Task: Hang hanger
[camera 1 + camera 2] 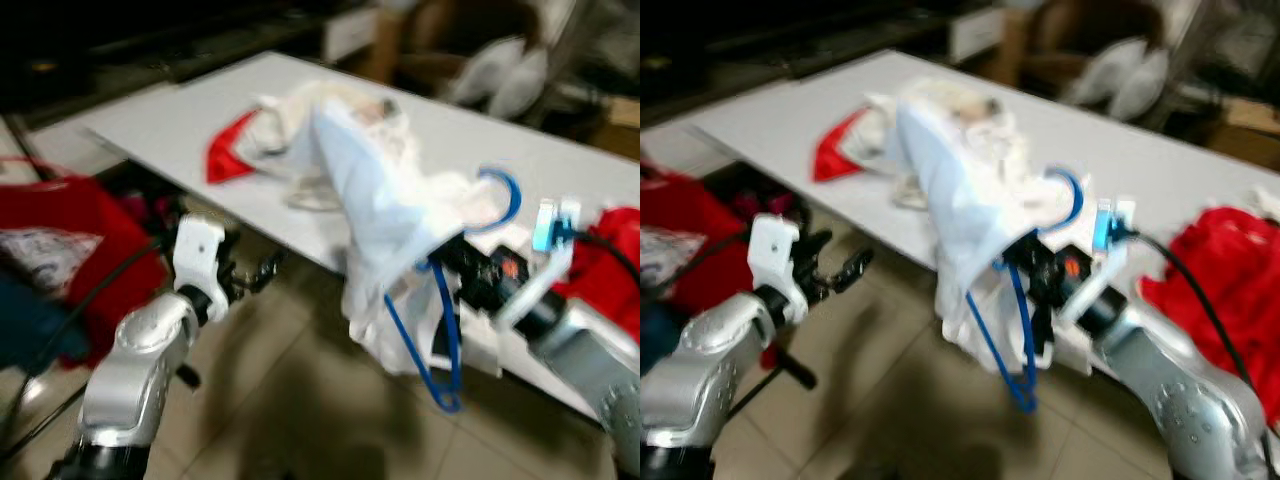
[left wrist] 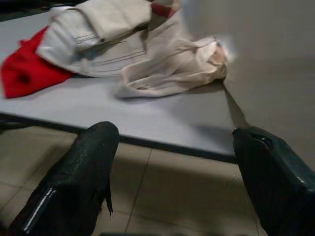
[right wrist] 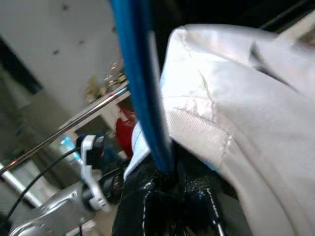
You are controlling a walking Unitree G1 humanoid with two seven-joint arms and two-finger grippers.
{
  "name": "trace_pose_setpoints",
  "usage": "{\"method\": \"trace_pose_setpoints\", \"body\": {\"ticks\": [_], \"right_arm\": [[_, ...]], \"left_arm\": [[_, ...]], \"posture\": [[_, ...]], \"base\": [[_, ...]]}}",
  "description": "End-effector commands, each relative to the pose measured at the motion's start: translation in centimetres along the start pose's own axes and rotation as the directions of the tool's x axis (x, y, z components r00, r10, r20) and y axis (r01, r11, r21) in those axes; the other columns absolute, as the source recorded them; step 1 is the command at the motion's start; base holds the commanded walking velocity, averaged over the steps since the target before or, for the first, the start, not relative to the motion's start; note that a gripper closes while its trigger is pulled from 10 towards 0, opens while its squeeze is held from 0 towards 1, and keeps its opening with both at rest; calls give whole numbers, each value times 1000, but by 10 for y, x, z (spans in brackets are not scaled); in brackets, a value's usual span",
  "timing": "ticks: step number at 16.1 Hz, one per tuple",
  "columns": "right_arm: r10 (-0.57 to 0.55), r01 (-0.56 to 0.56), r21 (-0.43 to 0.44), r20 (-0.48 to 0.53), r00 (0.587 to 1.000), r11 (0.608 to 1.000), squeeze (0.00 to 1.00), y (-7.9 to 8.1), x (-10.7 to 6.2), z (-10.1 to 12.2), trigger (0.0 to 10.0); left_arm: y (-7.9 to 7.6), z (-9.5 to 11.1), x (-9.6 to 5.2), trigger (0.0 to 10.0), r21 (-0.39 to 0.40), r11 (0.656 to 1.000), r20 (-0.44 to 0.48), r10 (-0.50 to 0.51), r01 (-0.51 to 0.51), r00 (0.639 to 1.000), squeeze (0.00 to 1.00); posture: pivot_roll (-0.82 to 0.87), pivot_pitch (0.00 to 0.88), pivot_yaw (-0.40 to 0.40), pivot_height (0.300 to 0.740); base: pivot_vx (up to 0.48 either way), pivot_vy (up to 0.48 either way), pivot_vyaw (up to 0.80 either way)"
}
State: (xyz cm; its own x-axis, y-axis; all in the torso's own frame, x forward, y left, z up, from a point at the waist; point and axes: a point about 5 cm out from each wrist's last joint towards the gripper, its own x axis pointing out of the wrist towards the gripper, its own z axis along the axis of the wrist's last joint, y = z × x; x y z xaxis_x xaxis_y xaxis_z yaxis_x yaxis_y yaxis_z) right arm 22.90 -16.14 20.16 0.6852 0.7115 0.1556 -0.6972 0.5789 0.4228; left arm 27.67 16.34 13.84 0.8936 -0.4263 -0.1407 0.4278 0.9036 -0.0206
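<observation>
A blue plastic hanger (image 1: pixel 440 330) carries a white garment (image 1: pixel 380 200) draped over it, held up at the table's near edge. My right gripper (image 1: pixel 455 262) is shut on the hanger's bar; in the right wrist view the blue hanger (image 3: pixel 142 88) runs straight into the closed black fingers (image 3: pixel 167 201), with the white garment (image 3: pixel 246 118) beside them. The hanger's hook (image 1: pixel 505 195) curves up above the gripper. My left gripper (image 1: pixel 262 270) hovers open just off the table's near edge, holding nothing; its two black fingers (image 2: pixel 74 187) stand wide apart.
The long white table (image 1: pixel 180 130) holds a pile of white clothes (image 2: pixel 147 64) and a red garment (image 1: pixel 228 148). More red cloth (image 1: pixel 1230 280) lies at the right end. A red bag (image 1: pixel 70 240) stands on the tiled floor at left. A metal rail (image 3: pixel 64 130) shows behind.
</observation>
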Motion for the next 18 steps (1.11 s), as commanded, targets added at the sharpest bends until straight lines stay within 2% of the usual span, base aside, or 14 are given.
{"method": "trace_pose_setpoints", "body": {"ticks": [1,6,11,15,18], "right_arm": [[72,-72,-12,8,997,997,0,9,-1,5,10000],[149,-149,-17,-19,989,989,0,15,-11,3,10000],[201,-201,-16,-23,979,979,0,22,-14,2,10000],[216,-216,-22,-13,976,976,0,25,-13,2,10000],[157,-155,-59,20,987,986,0,17,-7,5,10000]], "left_arm": [[-2,2,1,10000,10,1000,2,-14,14,1000,0],[-6,3,-1,10000,14,998,17,-56,56,998,0],[-7,3,-2,10000,13,996,23,-88,87,996,0],[-1,6,-2,10000,42,995,21,-96,95,995,0],[15,16,-2,10000,63,996,51,-60,57,997,0]], "posture": [[-78,0,-22,740],[-76,0,-24,740],[-82,0,-17,740],[-84,0,-10,740],[-89,0,3,740]], "base": [[0,0,800],[0,0,800],[0,0,800],[0,0,800],[0,0,800]]}}
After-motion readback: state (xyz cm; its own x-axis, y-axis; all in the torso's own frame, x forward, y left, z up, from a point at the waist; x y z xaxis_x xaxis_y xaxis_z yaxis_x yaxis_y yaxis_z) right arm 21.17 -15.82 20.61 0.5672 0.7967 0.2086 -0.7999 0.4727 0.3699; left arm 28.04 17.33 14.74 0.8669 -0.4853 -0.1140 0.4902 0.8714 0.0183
